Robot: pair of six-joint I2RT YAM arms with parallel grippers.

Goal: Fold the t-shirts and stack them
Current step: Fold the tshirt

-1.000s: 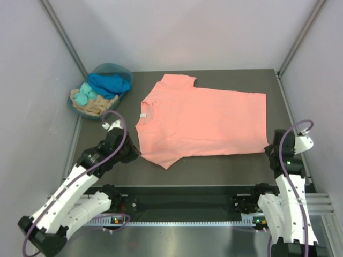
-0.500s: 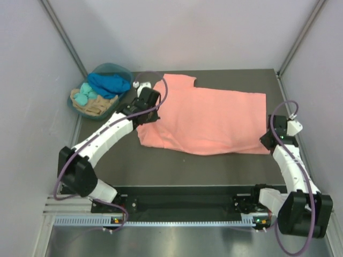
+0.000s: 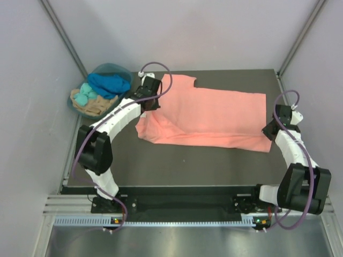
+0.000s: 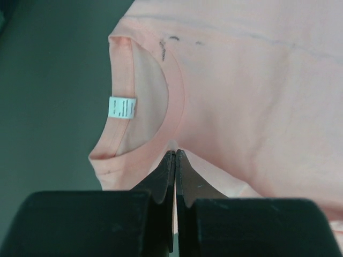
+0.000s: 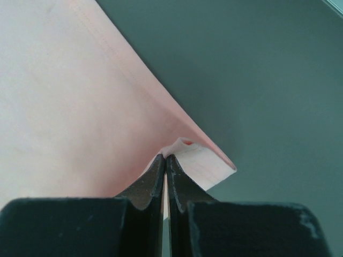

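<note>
A salmon-pink t-shirt [image 3: 214, 118] lies across the dark table, its near edge folded up and over toward the far side. My left gripper [image 3: 147, 104] is shut on the shirt's fabric just below the collar [image 4: 174, 155]; the collar and its white label [image 4: 122, 107] show in the left wrist view. My right gripper [image 3: 270, 130] is shut on the shirt's hem corner [image 5: 166, 156] at the right side; the corner's pale underside [image 5: 206, 163] curls up beside the fingers.
A teal basket [image 3: 102, 91] at the far left holds a blue shirt [image 3: 110, 83], a turquoise one and a tan one. Grey walls stand on the left, right and back. The metal rail [image 3: 182, 206] runs along the near edge.
Both arms have carried the fabric they hold toward the far side, folding the lower part over.
</note>
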